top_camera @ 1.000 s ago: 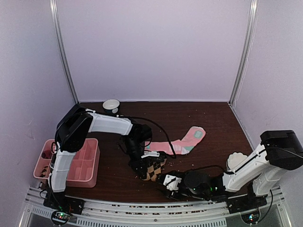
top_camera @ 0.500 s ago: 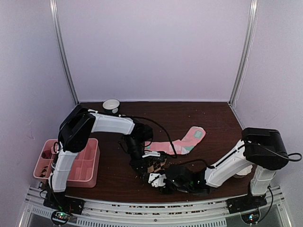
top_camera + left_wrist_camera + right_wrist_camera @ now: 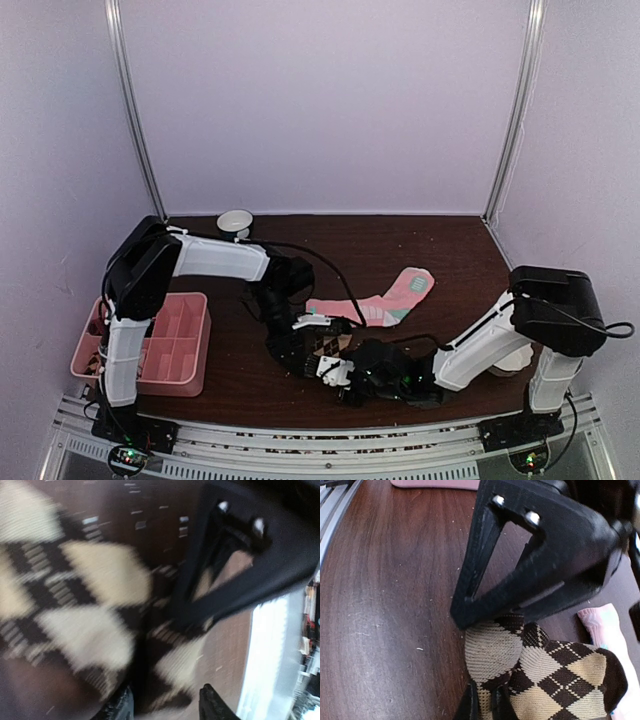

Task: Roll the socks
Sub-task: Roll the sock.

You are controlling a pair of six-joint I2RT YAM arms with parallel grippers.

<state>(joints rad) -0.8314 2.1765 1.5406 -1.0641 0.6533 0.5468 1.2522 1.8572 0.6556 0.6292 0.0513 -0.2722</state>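
Front of table (image 3: 450,250): right gripper (image 3: 485,710) pinched onto a fold of the argyle sock (image 3: 545,675), which lies bunched near the front edge, centre. Left gripper (image 3: 165,707) straddles the same sock, a finger on either side (view blurred; cannot tell whether they clamp it). Beyond, the pink sock (image 3: 385,300) lies flat mid-table, its near end just beside the argyle sock.
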